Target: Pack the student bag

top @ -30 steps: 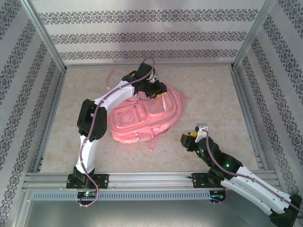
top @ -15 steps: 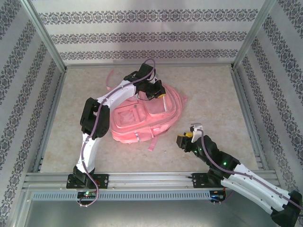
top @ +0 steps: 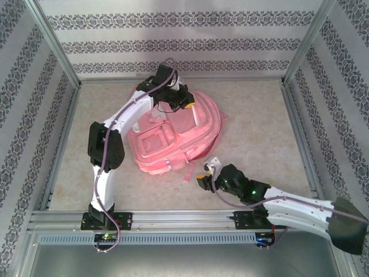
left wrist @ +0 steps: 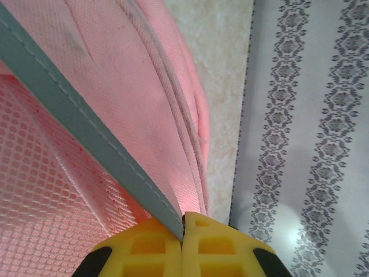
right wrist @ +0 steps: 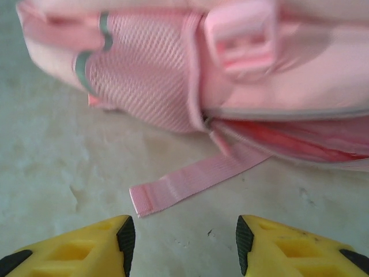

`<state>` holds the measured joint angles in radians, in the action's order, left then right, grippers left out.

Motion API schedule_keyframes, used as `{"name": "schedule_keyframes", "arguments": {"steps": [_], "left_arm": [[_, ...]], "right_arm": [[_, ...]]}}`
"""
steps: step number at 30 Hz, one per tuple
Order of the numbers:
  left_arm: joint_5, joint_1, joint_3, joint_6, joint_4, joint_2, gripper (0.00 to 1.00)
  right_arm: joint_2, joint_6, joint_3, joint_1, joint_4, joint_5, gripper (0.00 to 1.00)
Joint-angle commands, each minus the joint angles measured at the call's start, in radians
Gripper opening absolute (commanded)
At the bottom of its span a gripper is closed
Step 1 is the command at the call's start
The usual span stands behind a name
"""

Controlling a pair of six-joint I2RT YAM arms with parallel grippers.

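The table (top: 259, 127) carries the student bag (top: 173, 144) at its middle, lying flat with the front pockets up. The bag's long axis runs from 7 o'clock to 1 o'clock in the top view, with the smaller pocket toward 7. At the bag's 12 o'clock edge, the left gripper (top: 185, 105) is pinched tight on its grey trim (left wrist: 86, 124). At 5 o'clock, the right gripper (right wrist: 181, 236) stands with its fingers apart, holding nothing, just short of a loose pink strap (right wrist: 190, 182).
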<state>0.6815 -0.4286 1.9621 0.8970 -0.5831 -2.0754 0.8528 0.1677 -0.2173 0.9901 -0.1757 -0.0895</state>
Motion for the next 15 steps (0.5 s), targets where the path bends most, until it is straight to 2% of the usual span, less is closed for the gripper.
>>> {"name": "schedule_keyframes", "arguments": {"steps": [1, 7, 15], "left_arm": [[0.05, 0.019, 0.007, -0.03, 0.009, 0.081, 0.0], [0.087, 0.035, -0.053, -0.024, 0.035, 0.12, 0.0], [0.117, 0.042, -0.08, -0.022, 0.056, 0.138, 0.0]], "right_arm": [[0.096, -0.156, -0.004, 0.022, -0.163, -0.073, 0.52], [0.247, -0.301, 0.018, 0.023, -0.368, -0.125, 0.51], [0.468, -0.448, 0.044, 0.025, -0.655, -0.121, 0.48]]}}
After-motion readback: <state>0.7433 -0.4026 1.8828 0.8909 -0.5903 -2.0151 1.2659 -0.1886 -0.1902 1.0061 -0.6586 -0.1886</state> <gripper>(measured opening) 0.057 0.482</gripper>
